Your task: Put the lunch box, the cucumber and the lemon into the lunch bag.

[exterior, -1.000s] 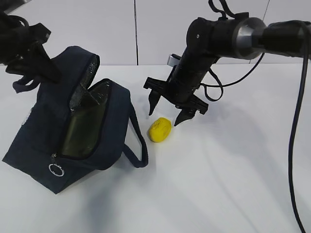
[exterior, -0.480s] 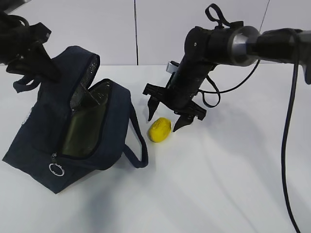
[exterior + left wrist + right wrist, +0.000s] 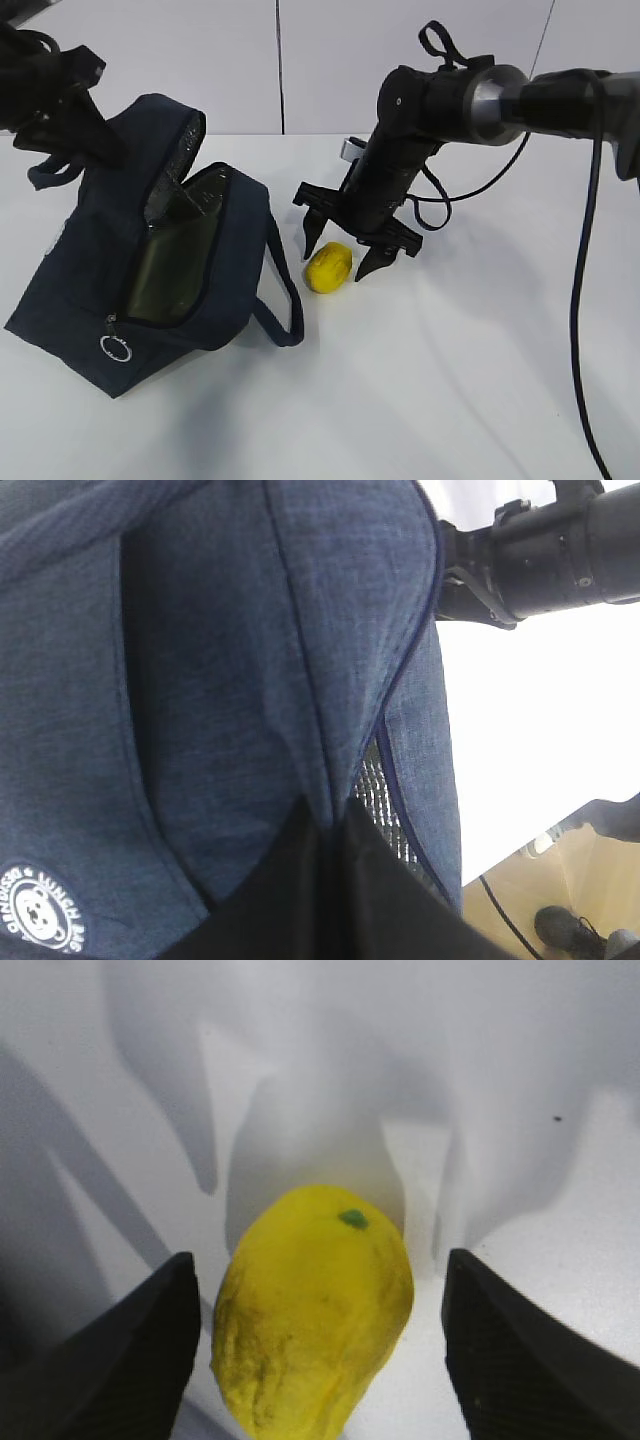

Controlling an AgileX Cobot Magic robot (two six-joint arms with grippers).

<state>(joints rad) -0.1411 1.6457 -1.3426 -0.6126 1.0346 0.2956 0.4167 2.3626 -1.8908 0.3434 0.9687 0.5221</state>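
Straddling the lemon (image 3: 312, 1305), right gripper (image 3: 343, 246) gapes wide, ungrasped; left gripper, clamped, holds bag (image 3: 90, 255); box inside.

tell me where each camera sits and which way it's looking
Exterior: in front of the table, looking down at a slant; lunch bag, lemon, both arms show.
Left wrist: pressed close to the bag's fabric; the other arm shows at top right.
Right wrist: looks down at the lemon between the right gripper's open fingers.
Shared: exterior and right wrist both show the lemon.
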